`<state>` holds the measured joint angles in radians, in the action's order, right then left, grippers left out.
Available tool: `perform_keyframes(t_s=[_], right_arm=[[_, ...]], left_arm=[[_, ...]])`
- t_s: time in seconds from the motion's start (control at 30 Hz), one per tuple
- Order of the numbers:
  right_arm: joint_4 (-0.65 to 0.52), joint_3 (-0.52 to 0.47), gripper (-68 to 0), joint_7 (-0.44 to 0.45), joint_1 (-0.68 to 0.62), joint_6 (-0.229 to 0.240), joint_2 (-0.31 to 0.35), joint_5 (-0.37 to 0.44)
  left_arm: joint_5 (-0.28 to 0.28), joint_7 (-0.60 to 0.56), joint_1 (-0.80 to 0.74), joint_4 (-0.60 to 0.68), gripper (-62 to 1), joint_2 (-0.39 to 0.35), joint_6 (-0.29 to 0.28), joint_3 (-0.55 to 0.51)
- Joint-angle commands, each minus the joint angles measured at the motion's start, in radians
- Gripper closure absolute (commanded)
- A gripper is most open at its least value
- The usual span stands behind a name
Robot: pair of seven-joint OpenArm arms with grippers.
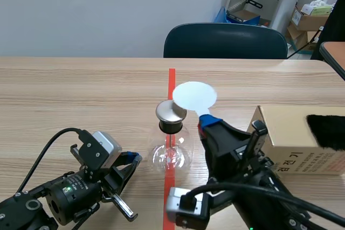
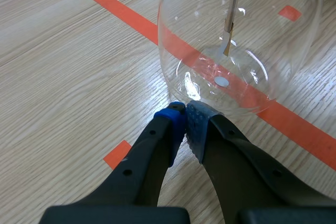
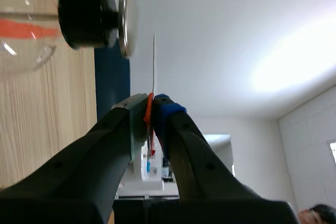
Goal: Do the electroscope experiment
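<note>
The round white disc (image 1: 194, 96) is held flat, its long axis running straight out from the fingertips of the right gripper (image 1: 206, 122), with its flat faces turned up and down. The right gripper is clamped on the disc's short stem, and the disc itself lies just past the pads. From the right wrist the disc shows only as a thin line ahead of the closed fingers (image 3: 132, 116).

Ahead and to one side of that gripper stands the clear glass flask (image 1: 171, 152). It is upright, plugged by a black stopper (image 1: 171, 126) that carries a flat metal cap (image 1: 171, 111). Inside the flask a thin metal rod (image 2: 234, 3) hangs down to a small foil leaf; nothing else can be made out in it. The disc sits close beside the metal cap, and a narrow gap seems to separate them, though the angle makes this uncertain.

The left gripper (image 2: 185, 115) is closed with nothing between its pads, and its tips lie low on the table right at the flask's base.

Beside the right arm rests a brown cardboard box (image 1: 285, 138) with a black furry piece (image 1: 326, 130) on it.
</note>
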<state>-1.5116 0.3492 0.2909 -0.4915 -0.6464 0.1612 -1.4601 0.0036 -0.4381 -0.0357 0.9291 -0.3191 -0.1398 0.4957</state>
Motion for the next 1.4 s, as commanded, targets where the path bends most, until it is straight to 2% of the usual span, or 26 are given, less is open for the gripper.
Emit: perform_keyframes(t_s=[0.0, 0.23, 1.37], right_arm=[[-0.013, -0.003, -1.7, 0.025, 0.007, -0.01, 0.011, -0.001], [-0.013, -0.003, -1.7, 0.121, 0.007, -0.01, 0.011, -0.001], [-0.013, -0.003, -1.7, 0.124, 0.007, -0.01, 0.013, -0.001]], left_arm=[[-0.007, -0.014, 0.003, 0.019, -4.4, 0.003, -0.004, -0.004], [-0.007, -0.014, 0.003, 0.019, -4.4, 0.003, -0.004, -0.004], [-0.006, -0.013, 0.003, 0.019, -4.4, 0.003, -0.004, -0.004]])
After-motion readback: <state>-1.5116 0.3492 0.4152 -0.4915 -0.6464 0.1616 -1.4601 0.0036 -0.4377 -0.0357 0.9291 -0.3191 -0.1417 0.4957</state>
